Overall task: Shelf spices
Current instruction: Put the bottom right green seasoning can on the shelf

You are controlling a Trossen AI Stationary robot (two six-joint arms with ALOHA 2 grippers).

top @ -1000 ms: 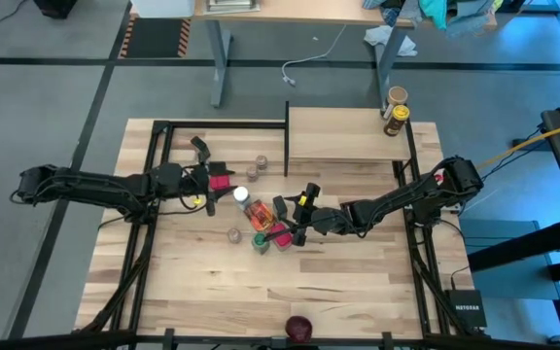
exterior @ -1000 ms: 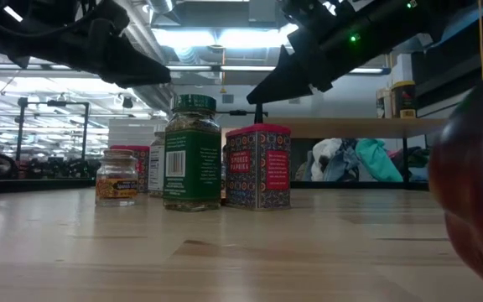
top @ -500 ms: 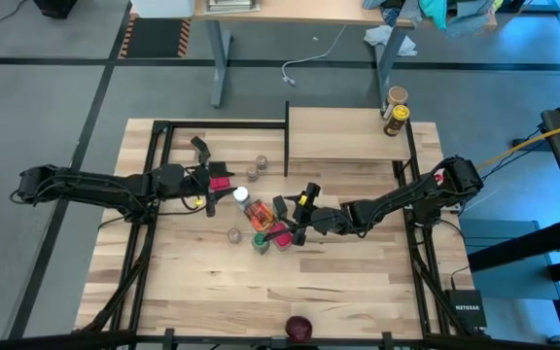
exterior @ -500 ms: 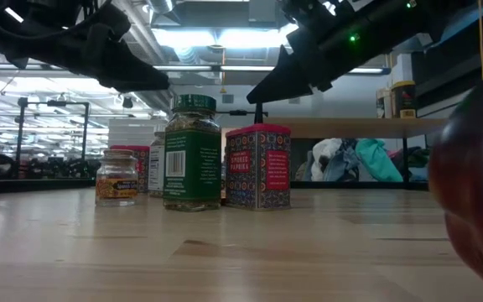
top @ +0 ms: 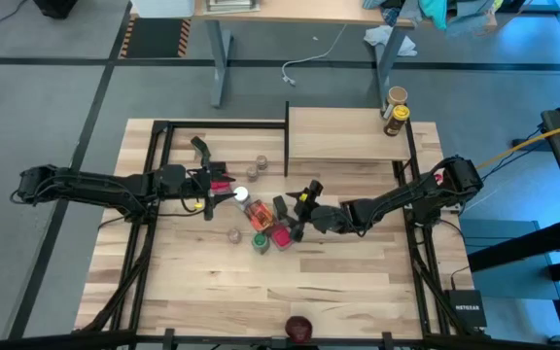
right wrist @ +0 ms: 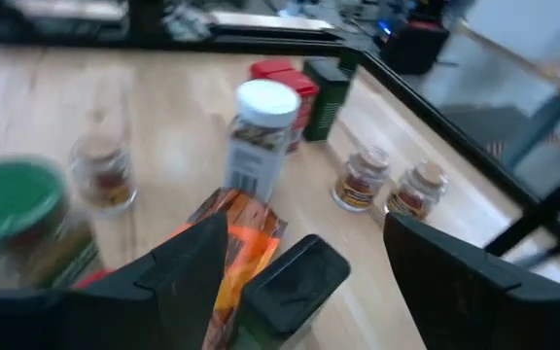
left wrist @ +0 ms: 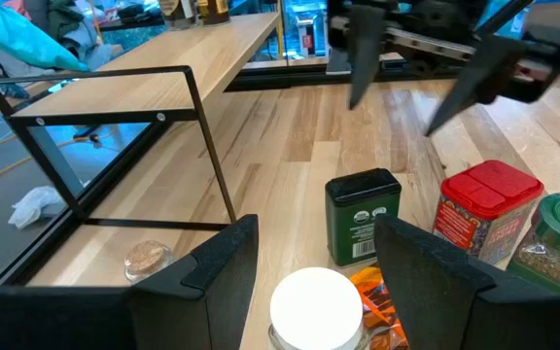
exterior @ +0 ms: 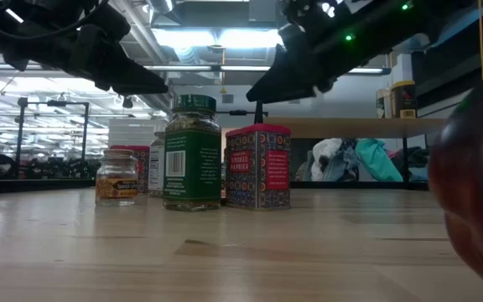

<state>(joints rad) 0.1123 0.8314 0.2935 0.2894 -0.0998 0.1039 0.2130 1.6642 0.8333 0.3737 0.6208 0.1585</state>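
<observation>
The spices stand clustered mid-table: a white-capped bottle (top: pixel 241 195), an orange-red packet (top: pixel 259 212), a dark tin (top: pixel 280 206), a pink-red tin (top: pixel 281 236), a green-lidded jar (top: pixel 261 241) and small jars (top: pixel 258 162). The shelf (top: pixel 343 134) stands at the far right and carries two jars (top: pixel 394 110). My left gripper (left wrist: pixel 316 243) is open, hovering with its fingers either side of the bottle's white cap (left wrist: pixel 316 303). My right gripper (right wrist: pixel 304 248) is open above the dark tin (right wrist: pixel 295 277) and the packet (right wrist: pixel 241 243).
A dark red round thing (top: pixel 299 327) lies at the table's near edge and fills the low view's right side (exterior: pixel 476 184). A black frame (top: pixel 163 131) runs along the table's far left. Bare wood lies nearer than the cluster.
My right gripper has rolled a little about its own pointing line while staying over the cluster. My left gripper has tipped slightly in place. No spice has moved.
</observation>
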